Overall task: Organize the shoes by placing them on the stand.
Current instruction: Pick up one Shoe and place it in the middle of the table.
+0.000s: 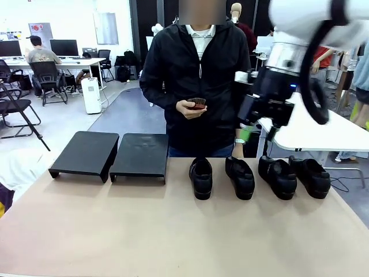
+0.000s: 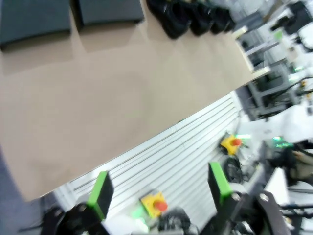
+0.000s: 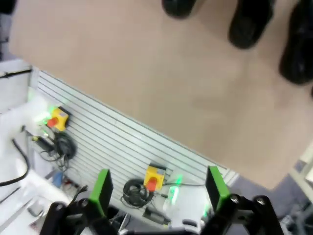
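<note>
4 shoes [image 1: 240, 177] in row, far right on table [image 1: 173, 231]. 2 stands [image 1: 140, 156] side by side, far left. L gripper [image 2: 159, 188] spread, empty; R gripper [image 3: 158, 188] spread, empty.

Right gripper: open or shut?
Open. In the right wrist view the right gripper has its green pads standing wide apart, with nothing held between them.

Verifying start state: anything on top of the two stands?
Nothing: left stand and right stand tops are bare. The four shoes sit on the table to their right. Under the stands is hidden.
</note>
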Tool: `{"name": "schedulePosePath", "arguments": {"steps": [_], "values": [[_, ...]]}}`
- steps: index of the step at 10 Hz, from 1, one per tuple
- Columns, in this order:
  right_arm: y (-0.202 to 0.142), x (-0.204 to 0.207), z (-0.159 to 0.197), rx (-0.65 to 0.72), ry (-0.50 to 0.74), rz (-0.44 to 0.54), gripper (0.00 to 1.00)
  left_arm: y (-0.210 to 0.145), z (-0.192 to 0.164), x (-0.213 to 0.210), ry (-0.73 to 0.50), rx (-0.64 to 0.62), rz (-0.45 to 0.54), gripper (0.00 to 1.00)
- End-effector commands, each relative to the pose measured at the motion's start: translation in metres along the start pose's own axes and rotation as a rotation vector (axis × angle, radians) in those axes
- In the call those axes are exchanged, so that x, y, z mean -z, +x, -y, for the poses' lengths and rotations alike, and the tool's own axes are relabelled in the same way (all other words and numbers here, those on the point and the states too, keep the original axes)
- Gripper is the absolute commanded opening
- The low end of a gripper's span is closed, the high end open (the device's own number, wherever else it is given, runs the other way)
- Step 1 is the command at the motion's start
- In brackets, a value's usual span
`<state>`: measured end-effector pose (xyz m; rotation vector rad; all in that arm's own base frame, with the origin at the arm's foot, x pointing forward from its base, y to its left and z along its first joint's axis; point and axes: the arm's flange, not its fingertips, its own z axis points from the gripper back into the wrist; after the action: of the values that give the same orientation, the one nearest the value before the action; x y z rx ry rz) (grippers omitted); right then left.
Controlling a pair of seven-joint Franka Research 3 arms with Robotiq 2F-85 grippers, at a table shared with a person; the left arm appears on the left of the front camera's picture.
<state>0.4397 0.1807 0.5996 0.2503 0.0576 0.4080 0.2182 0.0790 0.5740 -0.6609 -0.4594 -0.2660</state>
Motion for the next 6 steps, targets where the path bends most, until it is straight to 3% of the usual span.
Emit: {"name": "schedulePosePath", "arguments": {"steps": [1,3,6], "values": [[0.070,-0.002,-0.003,-0.010,0.006,-0.057,1.00,0.000,0.000,-0.001,-0.018,0.014,0.005,1.00],[0.125,0.040,0.012,-0.022,0.011,-0.043,1.00,0.000,0.000,-0.001,-0.018,0.014,0.005,1.00],[0.158,0.087,0.036,0.047,0.043,0.023,1.00,0.000,0.000,-0.001,-0.018,0.014,0.005,1.00]]}}
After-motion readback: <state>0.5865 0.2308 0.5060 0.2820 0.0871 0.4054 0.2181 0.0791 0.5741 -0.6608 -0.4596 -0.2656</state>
